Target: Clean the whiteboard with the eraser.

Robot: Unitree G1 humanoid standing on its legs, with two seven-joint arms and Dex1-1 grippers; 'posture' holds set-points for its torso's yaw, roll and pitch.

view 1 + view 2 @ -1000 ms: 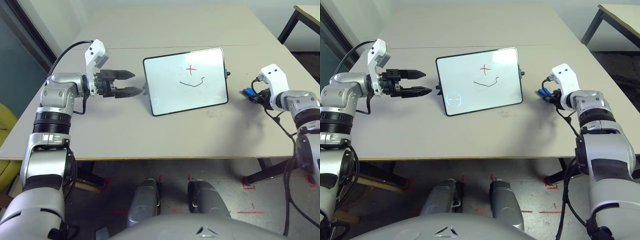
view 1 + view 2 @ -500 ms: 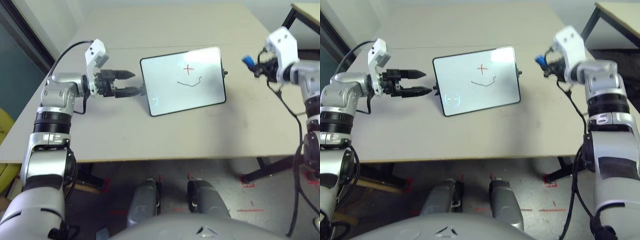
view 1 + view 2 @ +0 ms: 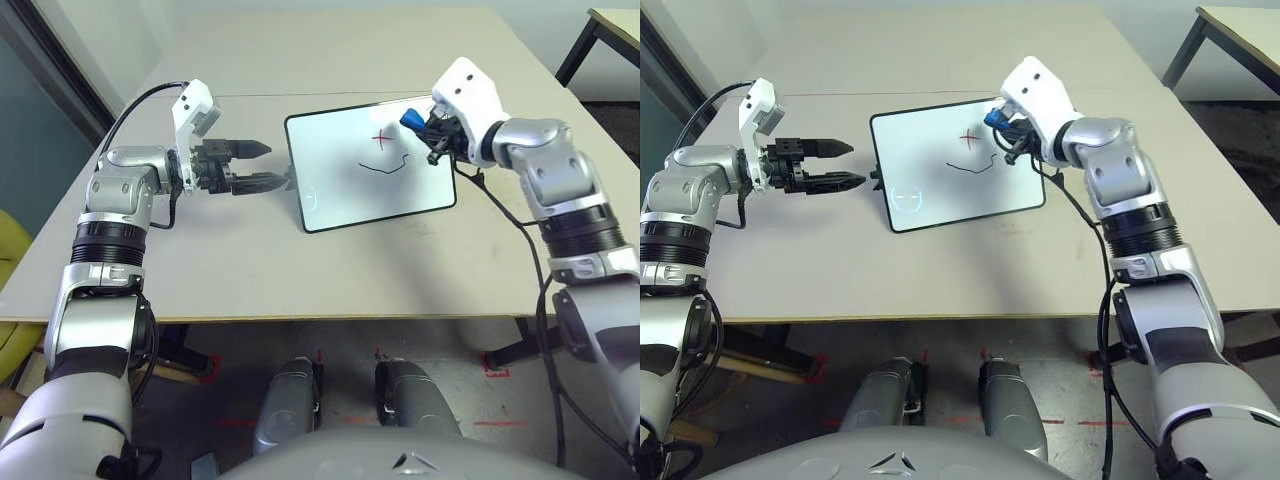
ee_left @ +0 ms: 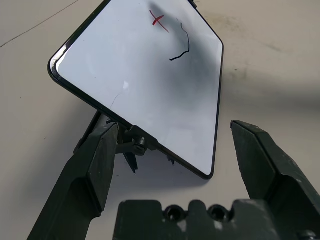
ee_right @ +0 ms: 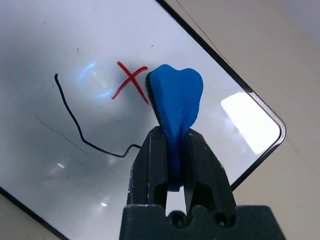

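over the far right part of the tilted white board with the thin black frame (image 3: 350,190), the right gripper with two black fingers (image 5: 172,165) is pinching the soft bright blue eraser block (image 5: 176,100). the fingers are squeezing its middle, and its fat end is sticking out past their tips. its long side is running the same way as the fingers, and in the head view it is pointing in over the board, toward the robot's left.

the red cross mark (image 5: 132,81) is lying just past the blue end, on the robot's left side of it. the black wavy line (image 5: 85,137) is lying nearer to the robot than the cross. i cannot tell if the eraser is touching the board. both marks are still showing, so the wiping is still waiting to be done, i think.

the right arm is being the near one for this job. the left gripper with two black fingers (image 3: 262,167) is waiting beside the board's left edge, its fingers spread wide with nothing between them. next, the eraser is needing to go left and down flat onto the cross.
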